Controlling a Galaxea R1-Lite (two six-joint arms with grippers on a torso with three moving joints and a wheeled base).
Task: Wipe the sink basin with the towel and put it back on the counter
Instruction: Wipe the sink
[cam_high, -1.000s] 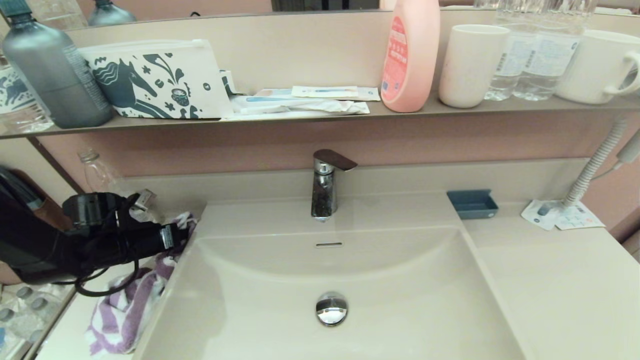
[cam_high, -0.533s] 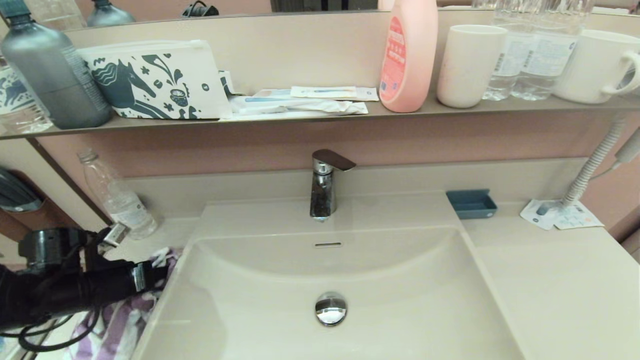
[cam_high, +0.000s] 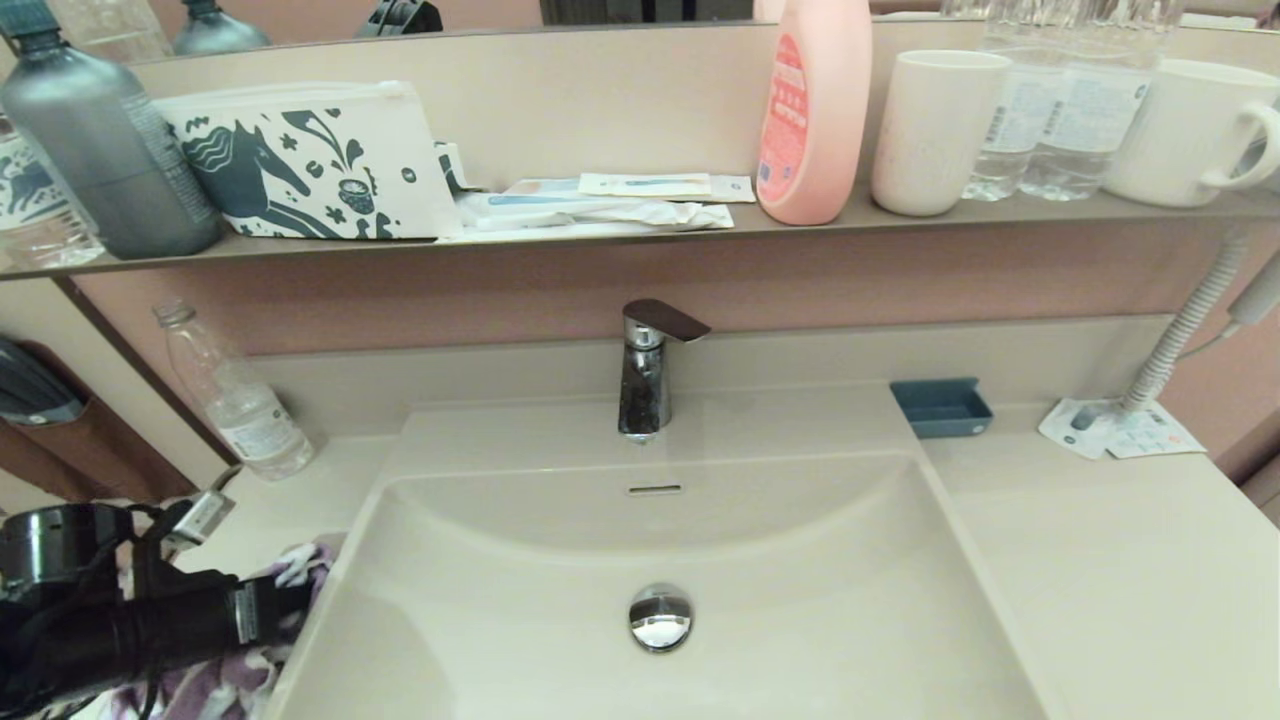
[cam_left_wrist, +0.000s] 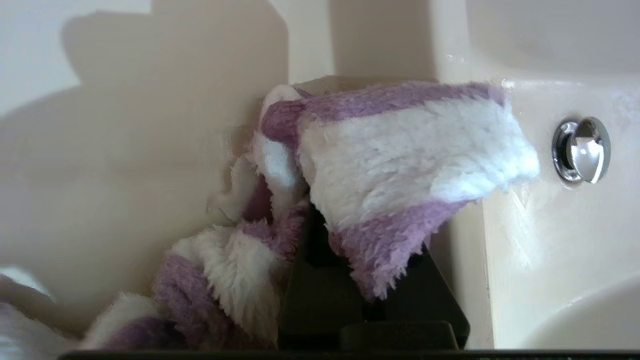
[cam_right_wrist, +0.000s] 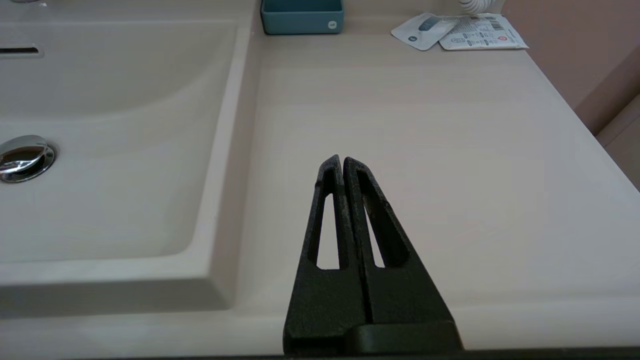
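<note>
Retreating along the sink basin's (cam_high: 700, 560) left rim toward the counter's (cam_high: 300, 490) front edge, the left gripper (cam_high: 285, 605) stays clamped on the towel (cam_left_wrist: 400, 165); towel dragged with it, basin bare, wiping apparently pending; right gripper (cam_right_wrist: 342, 165) parked, shut, empty.

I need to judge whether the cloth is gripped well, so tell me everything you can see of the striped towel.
The fluffy purple-and-white striped terry towel is bunched and folded. The left pincer is shut on it, a loose flap draped over the black fingers. It sits at the beige sink basin's left rim, beside the beige counter. The rest trails down out of the head view. Whether it is wet cannot be told.
</note>
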